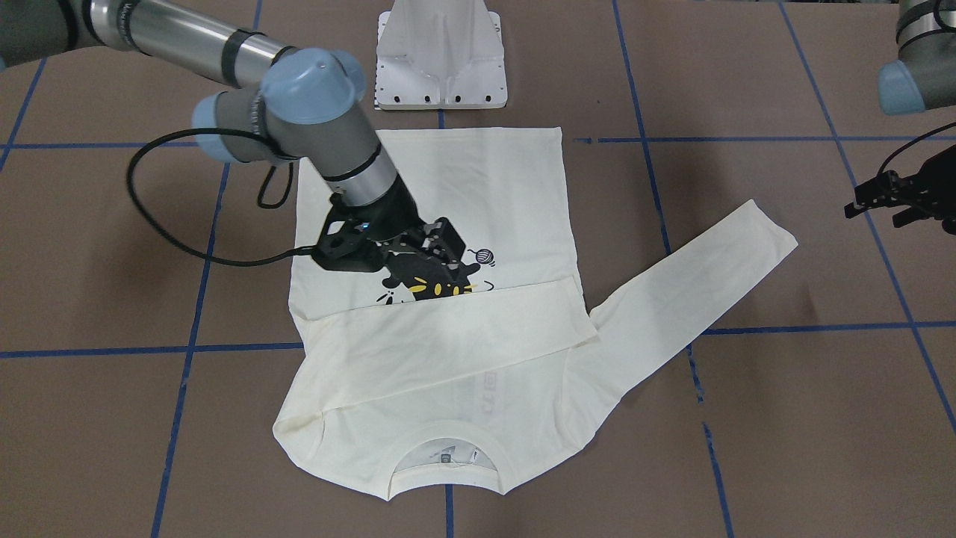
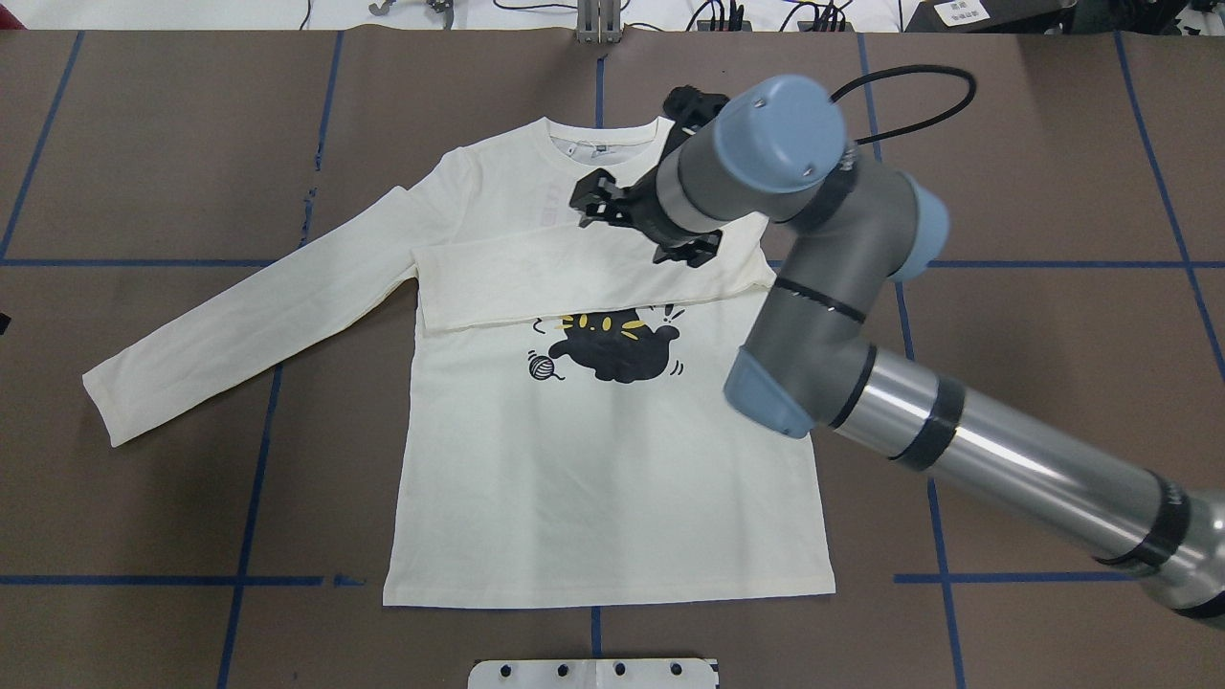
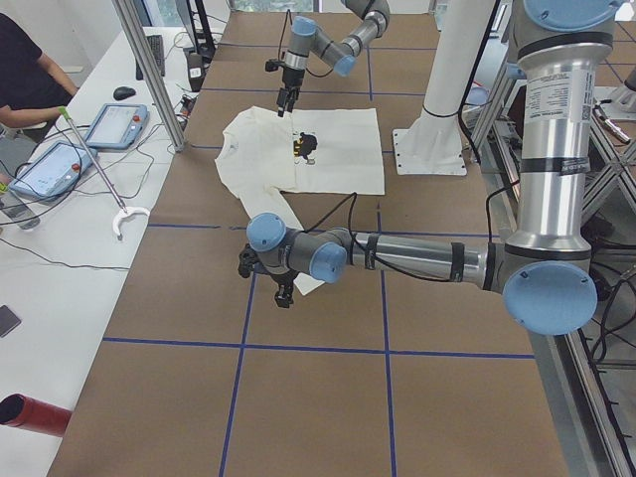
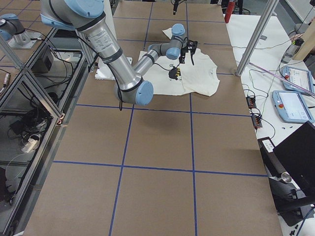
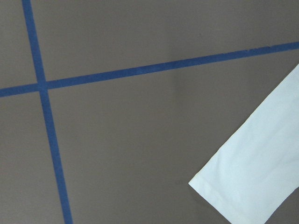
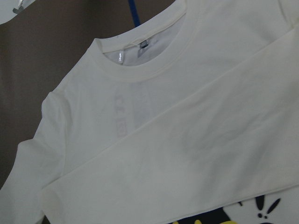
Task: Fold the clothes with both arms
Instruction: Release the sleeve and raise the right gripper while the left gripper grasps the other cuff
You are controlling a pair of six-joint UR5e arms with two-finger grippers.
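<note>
So, the shirt (image 2: 612,478) lies flat and front up in the middle of the table (image 2: 1053,402), with the collar (image 2: 598,144) on the far side from the robot and the hem toward its base. The sleeve on the robot's right (image 2: 574,277) is folded straight across the chest. It covers the area just above the cat print (image 2: 612,349) and ends approx. at the opposite side seam. The other sleeve (image 2: 239,325) is stretched out flat at a slant toward the robot's left.

The right arm (image 2: 823,287) reaches in from the right edge, elbow bent, with the wrist angled forward and down over the chest. The right hand (image 2: 589,203) hangs above the folded sleeve. Its fingers look spread w/ nothing between them, though black on black makes that hard to read in the front view.

The left arm (image 3: 417,258) is stretched low along the table. The left hand (image 1: 875,211) is over bare table just beyond the cuff (image 5: 252,186) of the stretched sleeve, fingers spread and gripping nothing. Its wrist cam shows only the cuff corner and crossing blue tape lines (image 5: 140,70).
</note>
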